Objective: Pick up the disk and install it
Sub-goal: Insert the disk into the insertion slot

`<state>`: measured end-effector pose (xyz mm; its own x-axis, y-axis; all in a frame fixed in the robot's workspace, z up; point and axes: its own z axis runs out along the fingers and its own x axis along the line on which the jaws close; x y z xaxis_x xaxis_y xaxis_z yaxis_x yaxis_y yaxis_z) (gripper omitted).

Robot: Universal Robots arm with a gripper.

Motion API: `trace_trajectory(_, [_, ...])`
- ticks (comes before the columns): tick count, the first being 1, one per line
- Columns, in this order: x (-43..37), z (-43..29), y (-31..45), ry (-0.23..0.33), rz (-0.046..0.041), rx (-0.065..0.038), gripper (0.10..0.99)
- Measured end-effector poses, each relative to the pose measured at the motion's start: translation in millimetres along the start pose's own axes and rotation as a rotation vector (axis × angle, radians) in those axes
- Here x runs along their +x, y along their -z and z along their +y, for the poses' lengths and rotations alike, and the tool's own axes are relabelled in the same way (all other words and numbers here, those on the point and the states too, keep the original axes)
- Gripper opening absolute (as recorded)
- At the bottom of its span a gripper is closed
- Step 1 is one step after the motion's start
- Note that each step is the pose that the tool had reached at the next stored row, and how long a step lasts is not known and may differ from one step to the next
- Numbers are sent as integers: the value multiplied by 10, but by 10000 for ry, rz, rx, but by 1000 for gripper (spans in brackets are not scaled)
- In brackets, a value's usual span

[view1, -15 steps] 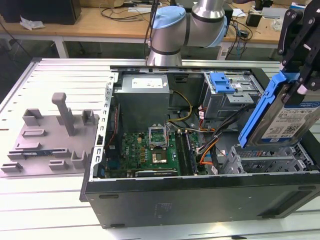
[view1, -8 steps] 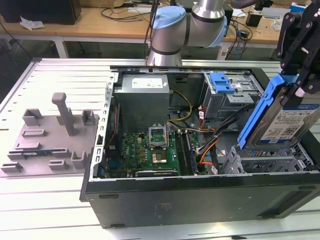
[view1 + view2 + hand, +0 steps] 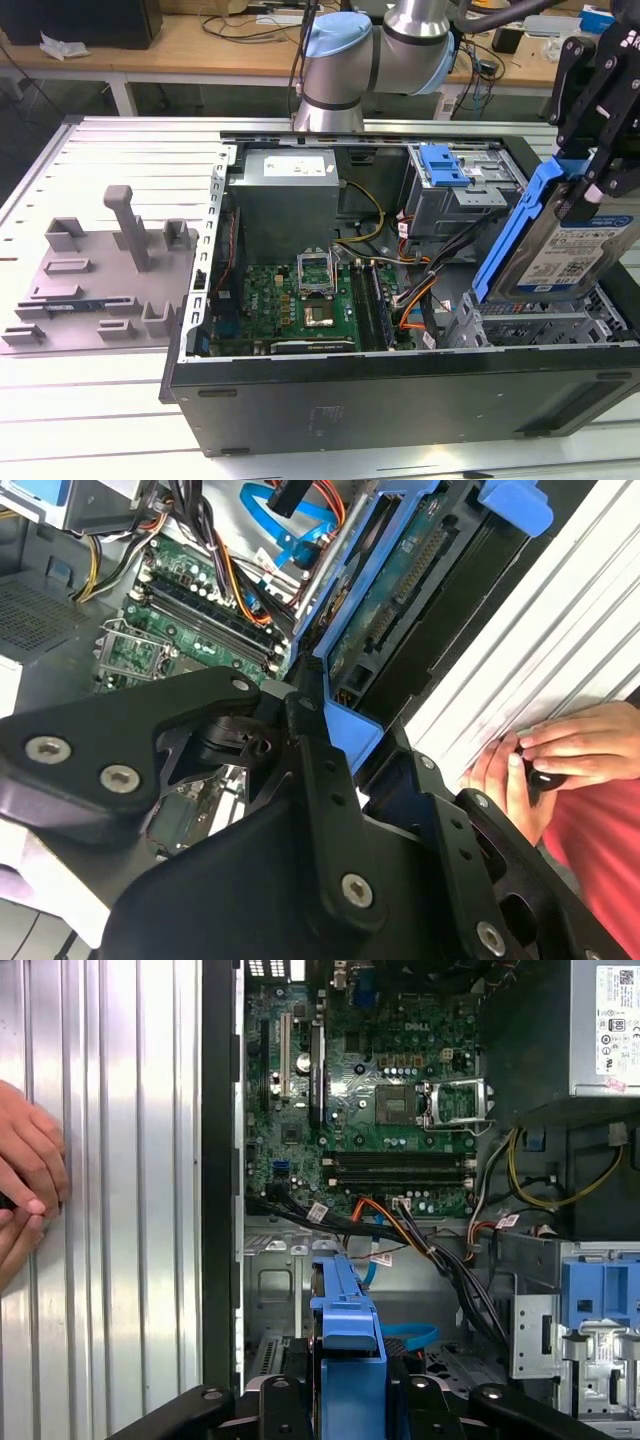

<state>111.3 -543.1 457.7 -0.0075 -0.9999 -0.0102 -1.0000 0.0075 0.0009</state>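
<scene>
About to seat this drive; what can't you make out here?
Drive cage slot under the disk: hidden by the disk (exterior view) and its blue rail (first wrist view).
Disk's top edge: partly covered by the gripper, exterior view.
Its far side: cut off at the exterior view's right edge.
What the person's hand holds: hidden inside its grip, second wrist view.

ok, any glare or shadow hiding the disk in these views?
Exterior view: disk evenly lit, no glare on it. Second wrist view: slatted table washes to near white, and the disk's underside sits in shade. First wrist view: motherboard evenly lit, with deep shadow beside the power supply.
</scene>
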Motion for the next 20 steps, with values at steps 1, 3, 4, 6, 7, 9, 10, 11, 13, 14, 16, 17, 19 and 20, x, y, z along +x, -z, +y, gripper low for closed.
trace_trajectory(1, [2, 0, -10, -32, 2, 0, 369])
trace_trajectory(3, [5, 0, -33, -94, 1, 1, 369])
trace_trajectory(4, [6, 0, -44, -118, 2, 1, 369])
trace_trajectory(6, [7, -2, -69, -138, 3, 1, 369])
trace_trajectory(7, [7, -4, -86, -139, 3, 1, 369])
trace_trajectory(9, [7, -7, -109, -139, 1, 2, 369])
trace_trajectory(10, [8, -9, -127, -139, 1, 2, 369])
trace_trajectory(11, [7, -10, -143, -139, 2, 1, 369])
trace_trajectory(13, [8, -11, -162, -140, 5, 0, 369])
trace_trajectory(14, [8, -11, -181, -141, 11, -1, 369])
trace_trajectory(16, [10, -12, -223, -139, 4, 2, 369])
trace_trajectory(17, [11, -12, -241, -139, 2, 1, 369])
trace_trajectory(19, [14, -12, -266, -140, 2, 1, 369])
trace_trajectory(20, [14, -12, -272, -140, 5, 1, 369])
